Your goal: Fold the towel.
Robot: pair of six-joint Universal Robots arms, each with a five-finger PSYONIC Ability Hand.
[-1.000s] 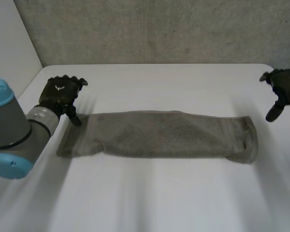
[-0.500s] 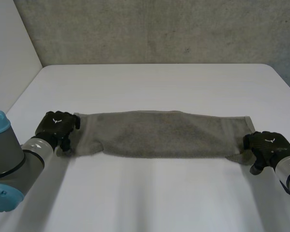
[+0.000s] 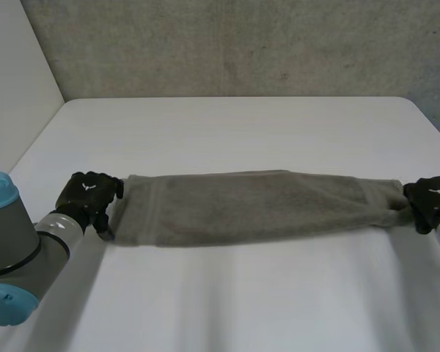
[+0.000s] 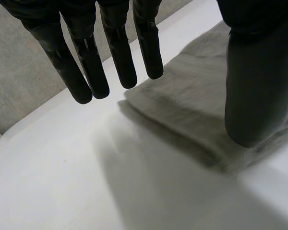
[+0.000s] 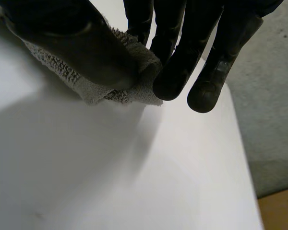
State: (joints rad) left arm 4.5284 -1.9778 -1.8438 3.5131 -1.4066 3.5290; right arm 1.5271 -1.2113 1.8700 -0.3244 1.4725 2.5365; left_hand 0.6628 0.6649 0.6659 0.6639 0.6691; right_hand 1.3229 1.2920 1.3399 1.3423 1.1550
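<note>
- Item: towel [image 3: 257, 207], grey terry, lying as one long narrow band from left to right across the middle of the bench [image 3: 235, 132]. It looks already doubled lengthwise.
- Handling, judged: light, soft and limp. It has no stiffness, so any unheld part will sag or drag. The nap should grip well and is not slippery. Nothing about it is fragile.
- Where to hold, judged: the two short ends, at the corners, with both layers caught together so the band does not open when one end is carried over to the other.
- Left hand [image 3: 89, 196]: at the towel's left end. Its fingers [image 4: 117, 52] are straight and slightly spread, with tips over the far corner. The thumb [image 4: 259, 86] is held apart from them and appears to rest on the near edge. No pinch is formed.
- Right hand [image 3: 430, 199]: at the towel's right end. Its fingers [image 5: 182, 62] and thumb pinch the bunched corner between them.
- Surface: the bench is white, smooth and flat, with bare space near and far of the towel. Cloth should slide on it easily.
- Room: a rough grey wall [image 3: 235, 44] stands behind the far edge, with a plain white panel at far left.
</note>
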